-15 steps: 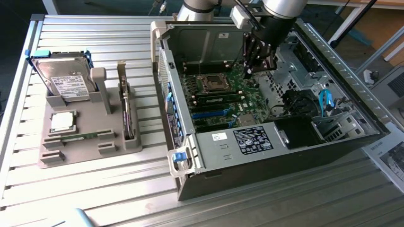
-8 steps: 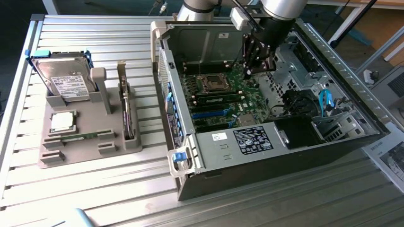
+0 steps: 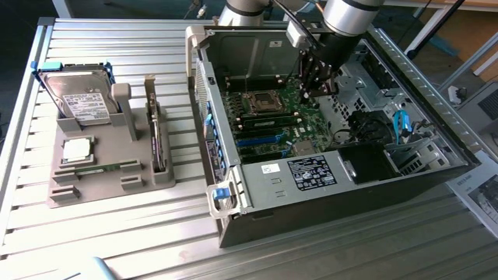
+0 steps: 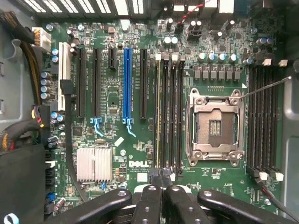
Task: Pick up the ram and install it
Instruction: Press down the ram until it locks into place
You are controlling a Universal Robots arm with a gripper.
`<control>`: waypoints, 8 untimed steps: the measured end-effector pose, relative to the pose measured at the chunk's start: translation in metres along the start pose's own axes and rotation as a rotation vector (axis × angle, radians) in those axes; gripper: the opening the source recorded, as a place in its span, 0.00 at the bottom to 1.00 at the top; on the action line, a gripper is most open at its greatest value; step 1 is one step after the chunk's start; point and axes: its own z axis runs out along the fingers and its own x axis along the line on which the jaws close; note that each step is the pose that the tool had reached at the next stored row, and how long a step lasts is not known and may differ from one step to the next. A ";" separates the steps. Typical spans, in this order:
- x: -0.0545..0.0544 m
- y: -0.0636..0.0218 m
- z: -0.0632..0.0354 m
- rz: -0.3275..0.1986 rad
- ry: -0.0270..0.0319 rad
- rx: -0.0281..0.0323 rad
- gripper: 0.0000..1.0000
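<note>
Gripper (image 4: 161,179) fingers sit pressed together over the memory slots (image 4: 169,114) inside the open case (image 3: 233,192) — nothing visibly pinched. On the grey tray (image 3: 105,184) outside lies the ram (image 3: 100,169): light, stiff, fragile, best taken by its long edges. Hard drive (image 3: 78,99) and processor (image 3: 78,150) crowd it — tray walls too.

slatted metal table (image 3: 140,227) w/ grey parts holder (image 3: 109,175) & open pc case (image 3: 327,210).

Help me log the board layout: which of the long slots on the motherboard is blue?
The blue slot, standing among the black slots beside the memory slots; the others are black, except the leftmost, which is white.
</note>
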 end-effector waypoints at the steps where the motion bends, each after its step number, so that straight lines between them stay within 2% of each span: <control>1: 0.000 -0.0008 0.0017 0.000 -0.0001 -0.0008 0.11; 8: -0.001 -0.0031 0.0164 0.000 -0.0004 -0.0045 0.11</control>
